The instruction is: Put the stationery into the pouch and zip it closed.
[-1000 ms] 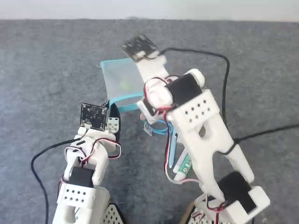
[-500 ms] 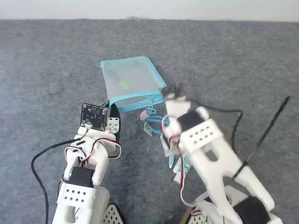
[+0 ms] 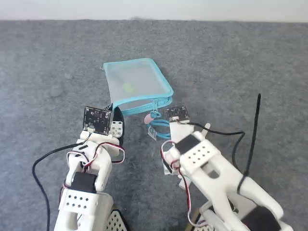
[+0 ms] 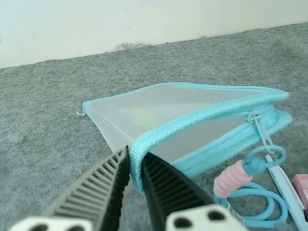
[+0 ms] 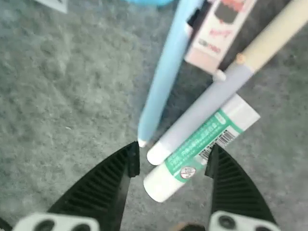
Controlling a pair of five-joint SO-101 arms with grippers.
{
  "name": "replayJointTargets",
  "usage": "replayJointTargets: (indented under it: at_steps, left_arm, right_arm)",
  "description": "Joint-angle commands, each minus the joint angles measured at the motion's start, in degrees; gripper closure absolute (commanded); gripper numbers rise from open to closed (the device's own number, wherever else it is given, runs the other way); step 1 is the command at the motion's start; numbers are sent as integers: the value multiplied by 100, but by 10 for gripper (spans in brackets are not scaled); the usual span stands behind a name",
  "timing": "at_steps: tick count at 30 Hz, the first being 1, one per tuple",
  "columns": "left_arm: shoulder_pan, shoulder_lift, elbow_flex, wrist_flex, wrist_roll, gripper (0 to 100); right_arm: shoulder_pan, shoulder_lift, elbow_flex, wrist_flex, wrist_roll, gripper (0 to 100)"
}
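A translucent pouch (image 3: 136, 85) with a teal zipper rests on the grey carpet with its near edge held up. My left gripper (image 4: 134, 175) is shut on the pouch's (image 4: 183, 120) zipper edge near its corner. A pink and teal zip pull (image 4: 240, 173) with a teal loop hangs off the pouch. My right gripper (image 5: 173, 166) is open, low over the stationery: a light blue pen (image 5: 168, 67), a grey and cream pen (image 5: 216, 91), a white glue stick (image 5: 202, 144) with a green label, and a pink eraser (image 5: 216, 26). The glue stick's end lies between its fingers.
Grey carpet (image 3: 57, 67) covers the whole table, bounded by a pale wall (image 4: 144, 19) beyond the pouch. Black cables (image 3: 250, 139) trail off the right arm. A small white tag (image 3: 152, 133) lies by the teal loop.
The right arm swung back from over the pouch's far side and dropped low beside the stationery in front of the pouch. The left arm and pouch stayed still.
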Motion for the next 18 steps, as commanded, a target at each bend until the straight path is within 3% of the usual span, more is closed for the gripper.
replayJointTargets:
  at_steps: [1, 6, 13, 18]
  left_arm:
    - [18, -79, -92, -176, -53, 989]
    - [9, -79, -92, -176, -53, 989]
    - [35, -79, -92, -176, -53, 989]
    - [53, -79, -92, -176, -53, 989]
  right_arm:
    - [-13, -57, 369, -673, -53, 772]
    - [92, -57, 879, -1323, -35, 772]
    - [936, -127, 888, -1095, 677, 772]
    - [1130, -127, 738, -998, 695, 772]
